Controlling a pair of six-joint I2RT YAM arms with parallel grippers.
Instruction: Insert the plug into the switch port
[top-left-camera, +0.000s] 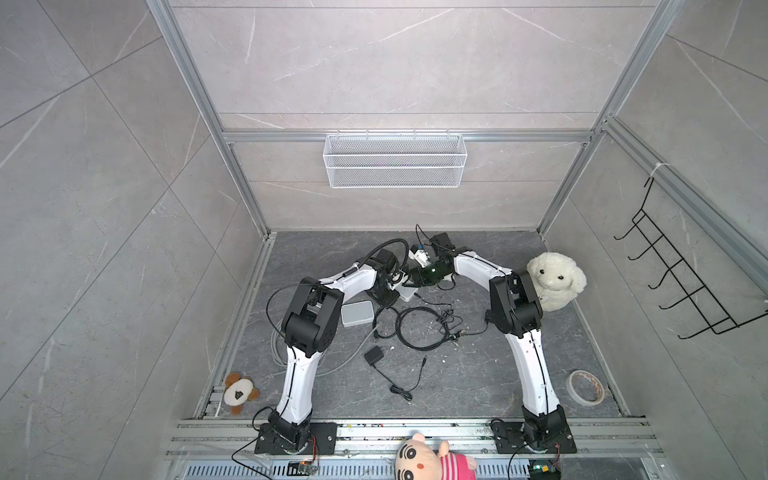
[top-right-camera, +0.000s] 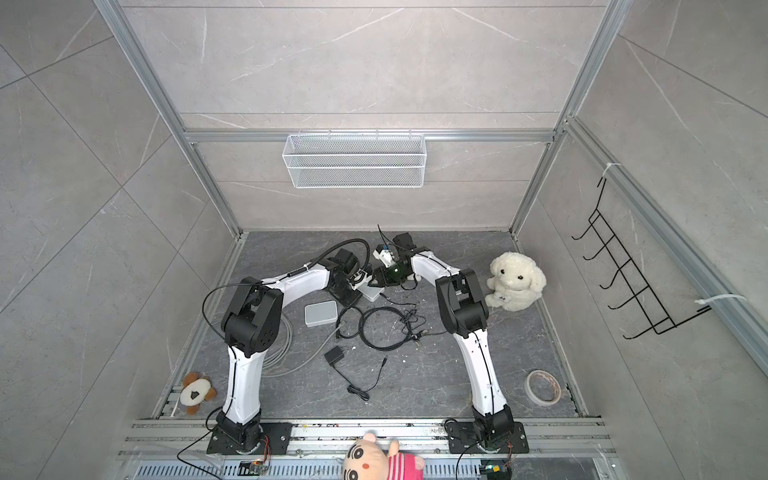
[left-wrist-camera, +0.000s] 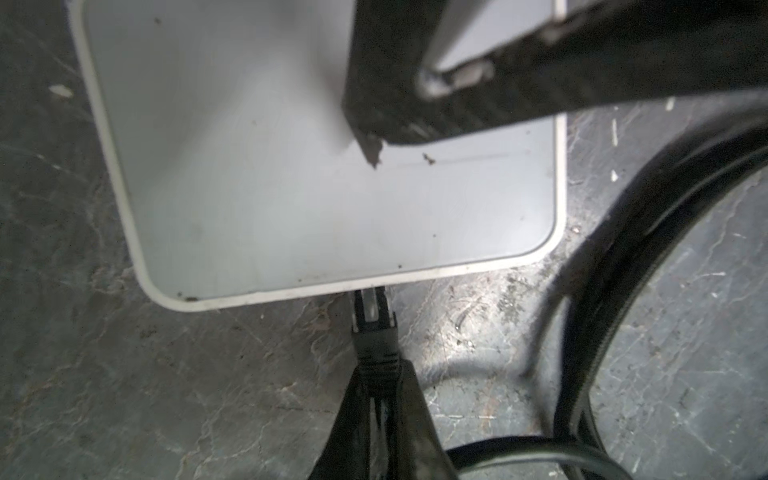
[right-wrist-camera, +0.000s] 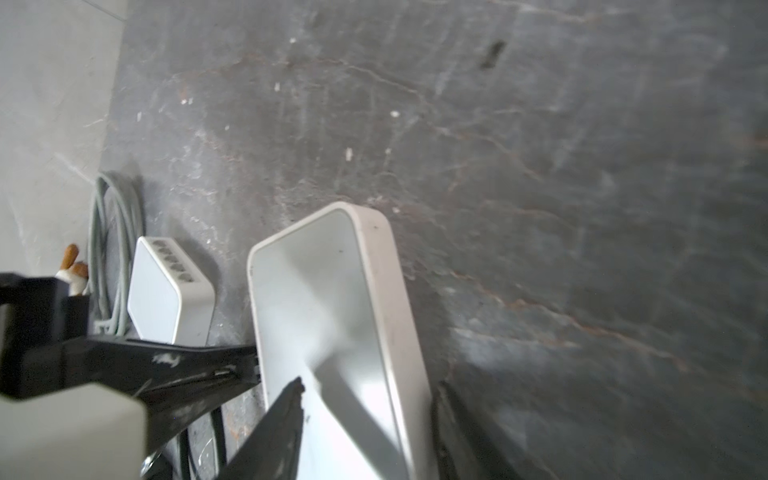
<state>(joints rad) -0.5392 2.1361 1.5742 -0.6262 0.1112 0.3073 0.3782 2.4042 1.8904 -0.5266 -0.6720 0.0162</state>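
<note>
white switch (left-wrist-camera: 291, 199) met the black plug (left-wrist-camera: 372, 328) at its near edge, the port itself hidden, the left gripper (left-wrist-camera: 380, 386) clamped on the plug, while the right gripper (right-wrist-camera: 368, 395) straddled the switch, grip impossible to tell.

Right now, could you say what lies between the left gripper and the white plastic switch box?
Only the black cable plug, held by the left gripper, its clear tip at the white plastic switch box's edge; left wrist view.

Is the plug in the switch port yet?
Not seated: the plug shows outside, tip at the edge of the switch; the port is hidden.
</note>
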